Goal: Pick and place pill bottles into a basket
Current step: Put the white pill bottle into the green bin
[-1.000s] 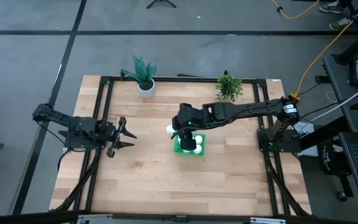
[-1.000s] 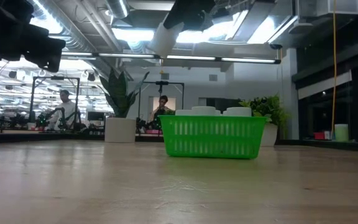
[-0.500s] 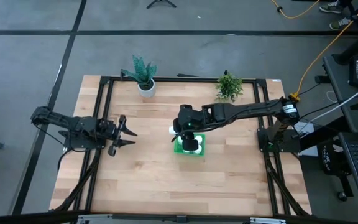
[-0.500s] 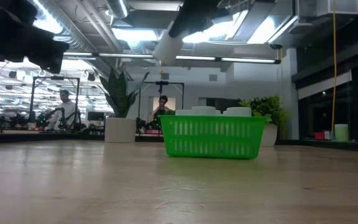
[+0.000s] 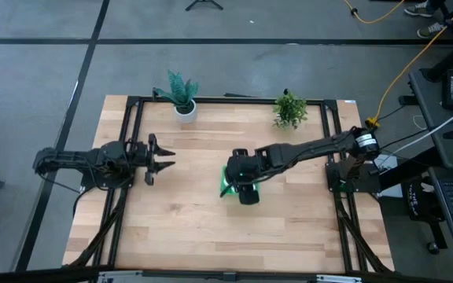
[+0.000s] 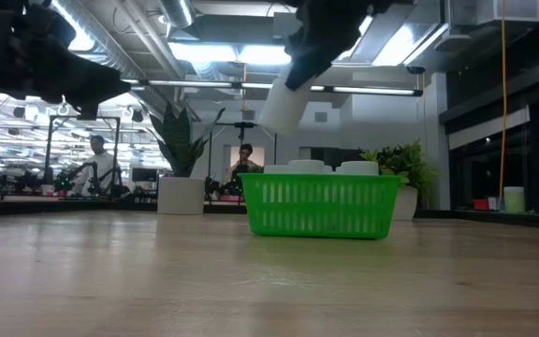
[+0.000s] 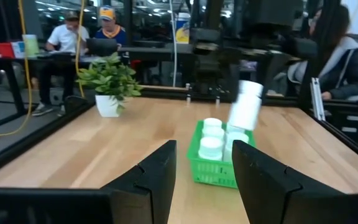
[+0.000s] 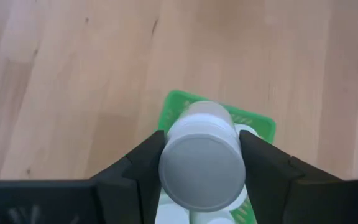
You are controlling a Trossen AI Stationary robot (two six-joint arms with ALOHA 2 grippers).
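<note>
My right gripper (image 5: 242,182) hangs over the green basket (image 6: 321,206), shut on a white pill bottle (image 6: 284,105) that is above the basket's left end. Several white-capped bottles (image 7: 211,135) stand in the basket, which rests flat on the table. In the high view only a corner of the basket (image 5: 226,189) shows beside the gripper. My left gripper (image 5: 162,157) is open and empty over the table's left part, pointing at the basket from well to its left. My right gripper pinches the bottle between its two fingers (image 8: 138,165), on opposite sides of the bottle's upper part (image 8: 169,152). The fingers come from above, slanting down. The bottle hangs tilted below them, clear of the basket and the table.
A snake plant in a white pot (image 5: 182,96) and a small bushy plant (image 5: 289,108) stand at the table's far edge. A black frame rail (image 5: 136,126) runs around the table. People sit in the room beyond (image 6: 96,159).
My right gripper has carried the bottle from beside the basket's left end toward the table's near and right side, and down, so that it now hangs over the basket. My left gripper has moved toward the far edge and turned to point at the basket.
</note>
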